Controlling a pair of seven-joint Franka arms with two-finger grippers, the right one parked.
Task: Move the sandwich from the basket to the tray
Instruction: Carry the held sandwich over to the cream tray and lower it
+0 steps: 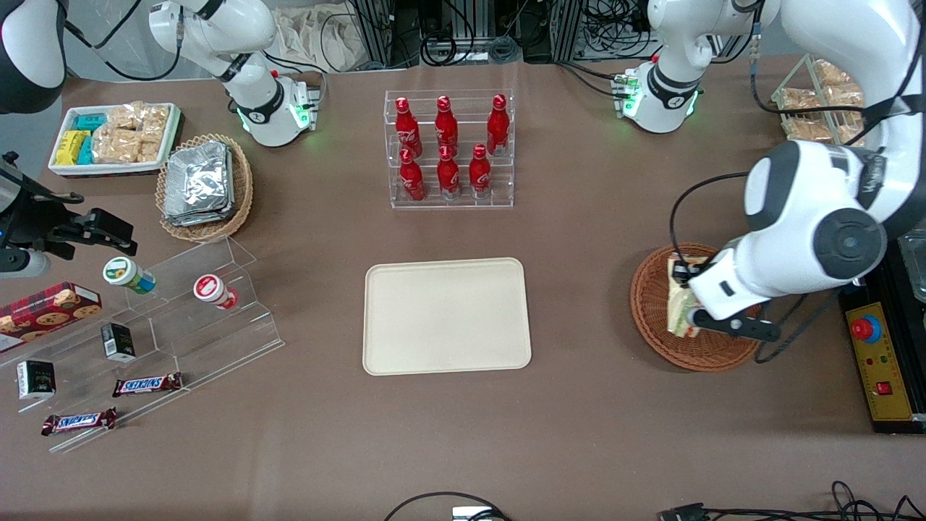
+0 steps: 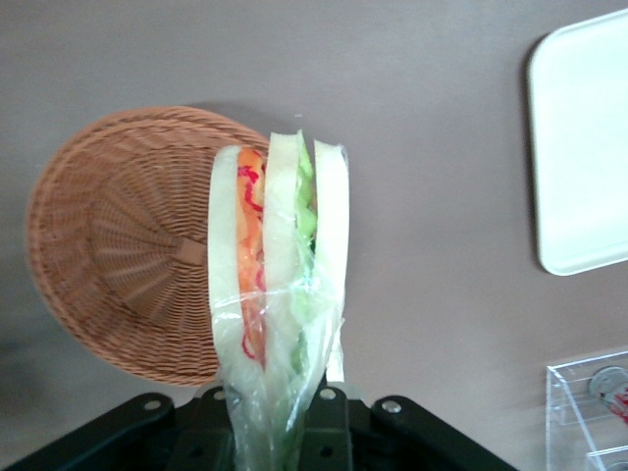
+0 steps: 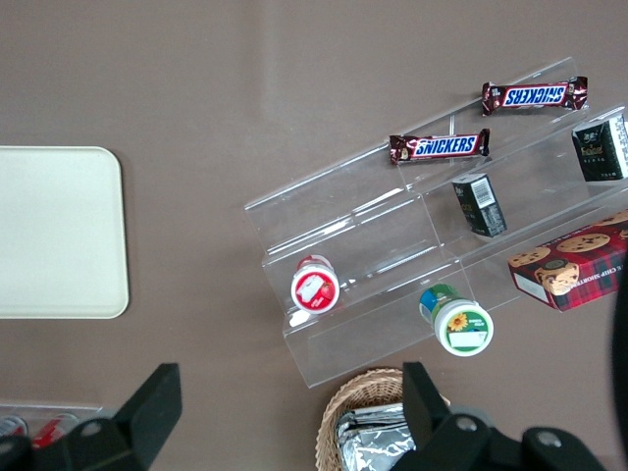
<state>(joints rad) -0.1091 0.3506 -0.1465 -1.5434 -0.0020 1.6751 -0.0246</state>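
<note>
My left gripper point(image 1: 687, 297) is shut on the sandwich point(image 1: 678, 307), a wrapped wedge of pale bread with green and orange-red filling, and holds it above the reddish-brown wicker basket point(image 1: 655, 318). In the left wrist view the sandwich point(image 2: 280, 285) hangs from the gripper point(image 2: 270, 422), lifted off the empty basket point(image 2: 118, 245), with the table below. The cream-beige tray point(image 1: 446, 316) lies flat at the table's middle, toward the parked arm from the basket; its corner shows in the left wrist view point(image 2: 584, 147).
A clear rack of red bottles point(image 1: 448, 148) stands farther from the front camera than the tray. A yellow control box point(image 1: 879, 365) lies beside the basket at the working arm's end. A tiered clear stand with snacks point(image 1: 155, 325) lies toward the parked arm's end.
</note>
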